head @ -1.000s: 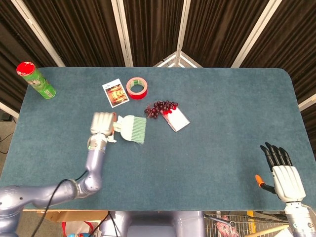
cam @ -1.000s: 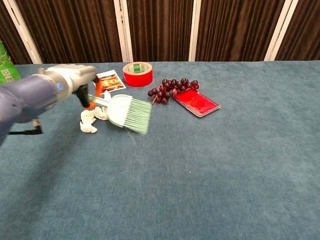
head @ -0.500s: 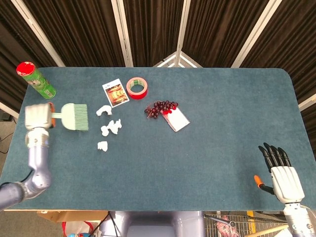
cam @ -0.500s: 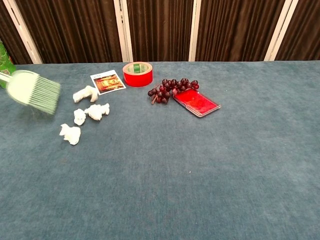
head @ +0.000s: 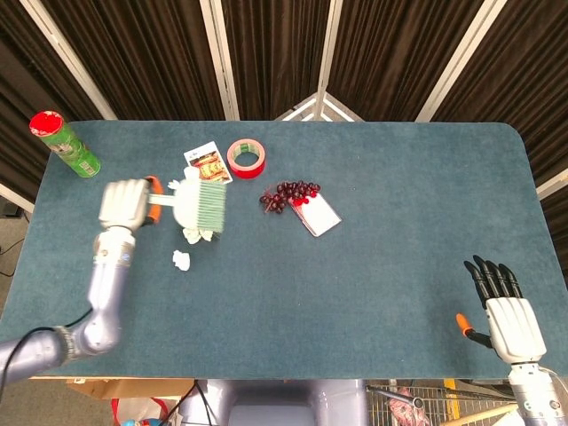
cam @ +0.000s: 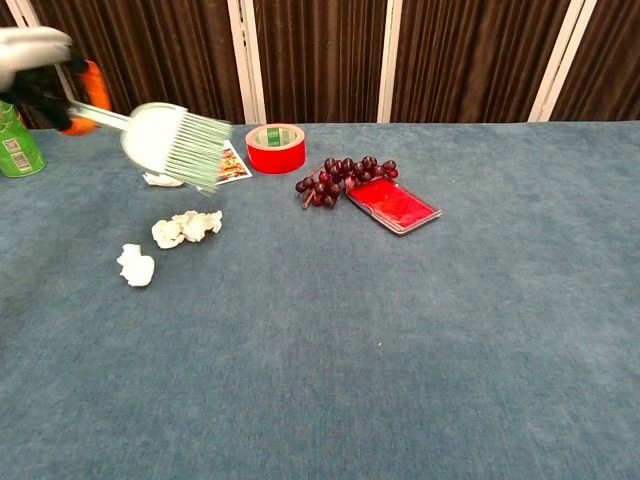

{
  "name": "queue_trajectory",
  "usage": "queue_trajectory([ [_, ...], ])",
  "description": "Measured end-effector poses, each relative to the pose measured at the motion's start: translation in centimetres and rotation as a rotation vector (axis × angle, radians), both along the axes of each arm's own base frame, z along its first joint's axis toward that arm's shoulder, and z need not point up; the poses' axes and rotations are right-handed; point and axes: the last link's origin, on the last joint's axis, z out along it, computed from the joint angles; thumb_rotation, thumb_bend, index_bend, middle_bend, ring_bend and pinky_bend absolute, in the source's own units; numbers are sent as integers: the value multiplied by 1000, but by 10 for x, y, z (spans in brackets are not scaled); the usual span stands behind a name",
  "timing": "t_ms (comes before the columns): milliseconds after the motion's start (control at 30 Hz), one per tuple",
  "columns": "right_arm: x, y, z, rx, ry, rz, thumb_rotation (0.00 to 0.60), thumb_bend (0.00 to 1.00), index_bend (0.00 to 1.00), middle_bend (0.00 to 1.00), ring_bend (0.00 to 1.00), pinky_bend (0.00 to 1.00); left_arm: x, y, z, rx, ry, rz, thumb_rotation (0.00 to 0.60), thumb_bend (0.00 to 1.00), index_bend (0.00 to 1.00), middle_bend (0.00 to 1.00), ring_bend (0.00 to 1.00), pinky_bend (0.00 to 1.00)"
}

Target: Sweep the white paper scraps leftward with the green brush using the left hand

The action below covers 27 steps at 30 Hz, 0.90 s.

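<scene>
The left hand (head: 124, 204) gripped the orange handle of the green brush (head: 201, 207), whose bristles pointed to the robot's right. The chest view showed the brush raised above the bench (cam: 420, 340), clear of the white paper scraps (cam: 186, 227); from the head view that height could not be judged. The chest view laid out the scraps plainly: a clump just below the bristles, one piece (cam: 136, 266) nearer the robot, and another partly hidden behind the brush head. Only the head view showed the right hand (head: 508, 311), held above the near right corner with fingers extended and apart, holding nothing. A red tape roll (head: 247, 157), a picture card (head: 207, 167), dark grapes (head: 288, 194), a red-faced flat case (head: 319, 213) and a green can (head: 66, 145) lay further back.
</scene>
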Motion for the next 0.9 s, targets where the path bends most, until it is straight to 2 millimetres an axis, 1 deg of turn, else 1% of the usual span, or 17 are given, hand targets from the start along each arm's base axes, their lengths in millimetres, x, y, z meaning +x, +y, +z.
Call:
queue_trajectory([
  [33,0,0,0,-1,-1,-2,600,322,0,0,0,1,9,-1,-12,-23,-2,-14,600,735,768,1000,1000,1000],
  [133,-2,-1,2,-4,-7,-8,600,322,0,0,0,1,26,-5,-43,-78,8,-39,600,735,768,1000,1000,1000],
  [233,-3,0,3,-4,-10,-14,600,322,0,0,0,2,34,-9,-70,-119,28,-41,600,735,768,1000,1000,1000],
  [333,-4,2,3,-4,-9,-16,600,322,0,0,0,2,29,-12,-85,-138,73,-23,600,735,769,1000,1000,1000],
  [400,-4,3,4,-5,-8,-17,600,322,0,0,0,1,20,-13,-88,-142,101,-3,600,735,770,1000,1000,1000],
  [500,-4,4,4,-6,-10,-19,600,321,0,0,0,1,1,-13,-84,-135,130,35,600,735,770,1000,1000,1000],
  [600,-4,5,4,-5,-6,-20,600,321,0,0,0,1,-21,-12,-70,-110,152,77,600,735,770,1000,1000,1000],
  [700,-3,5,3,-3,-1,-17,600,322,0,0,0,1,-44,-10,-50,-74,170,121,600,736,770,1000,1000,1000],
  [900,-1,5,1,2,9,-12,600,322,0,0,0,2,-91,-7,4,24,204,204,600,736,770,1000,1000,1000],
])
